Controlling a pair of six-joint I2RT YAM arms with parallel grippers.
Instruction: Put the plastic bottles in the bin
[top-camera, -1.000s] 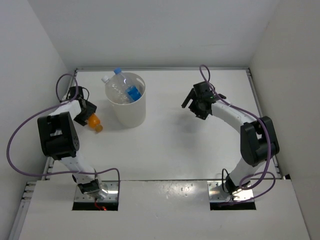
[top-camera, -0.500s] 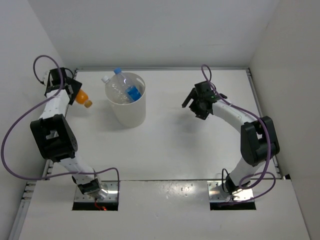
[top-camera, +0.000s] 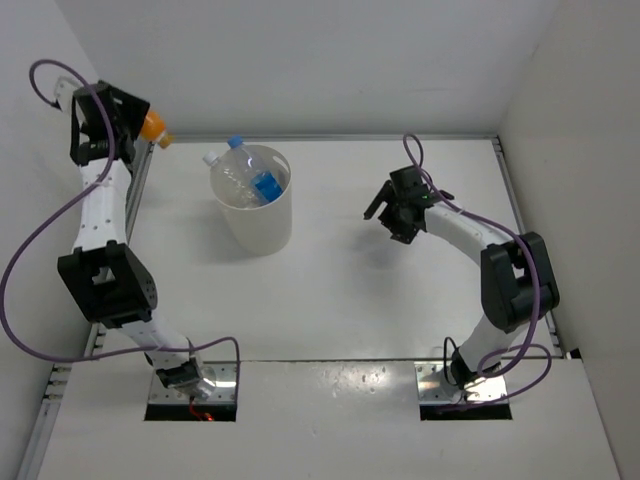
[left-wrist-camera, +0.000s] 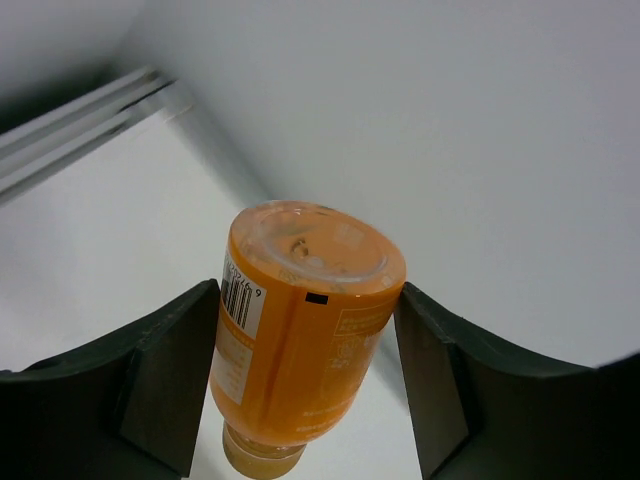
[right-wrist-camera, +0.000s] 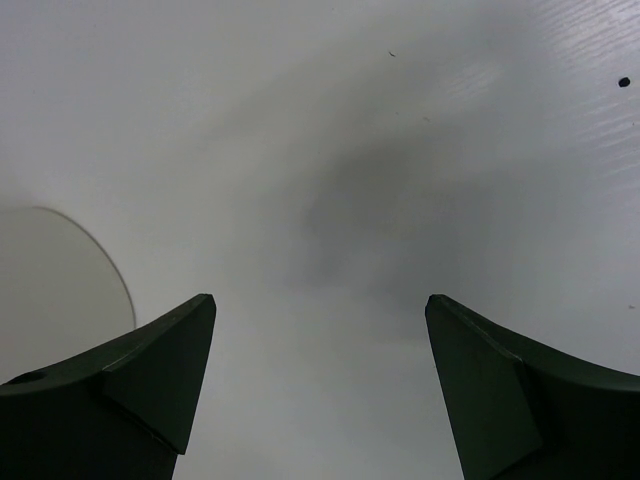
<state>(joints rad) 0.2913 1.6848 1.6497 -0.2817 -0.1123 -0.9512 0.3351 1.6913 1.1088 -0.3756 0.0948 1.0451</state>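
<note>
1. Now, the left gripper (top-camera: 136, 124) is clenched on the orange bottle (left-wrist-camera: 305, 320). Its two fingers (left-wrist-camera: 165, 370) press the sides of the body. The bottle hangs in the air above the far-left corner of the worktop (top-camera: 340, 290), high over the surface.
2. In the left wrist view the base of the bottle faces the camera and the cap end points away and down. So the long axis runs about along the fingers, not across them. In the top view the cap end looks toward the side of the bin (top-camera: 262, 228).
3. The bin stands upright near the far edge, left of the middle. From the held bottle it lies to the right, a little toward the near edge, and lower. The bottle is apart from the bin and not yet over its mouth.
4. The blue bottle (top-camera: 264, 185) and the pale bottle (top-camera: 225, 170) lie leaning inside the bin. Their necks stick out above the rim on its far-left side.
5. The right gripper (top-camera: 398, 215) is released and empty. It hovers right of the middle of the worktop, well apart from the bin.
6. The coming move probably belongs to the left arm: carry the bottle to the right until it is over the mouth, then let go. Cap-first should suit the drop. The risk seems to be the two necks, which stand on the side from which the bottle comes, so the freer near-right part of the mouth looks safer.
</note>
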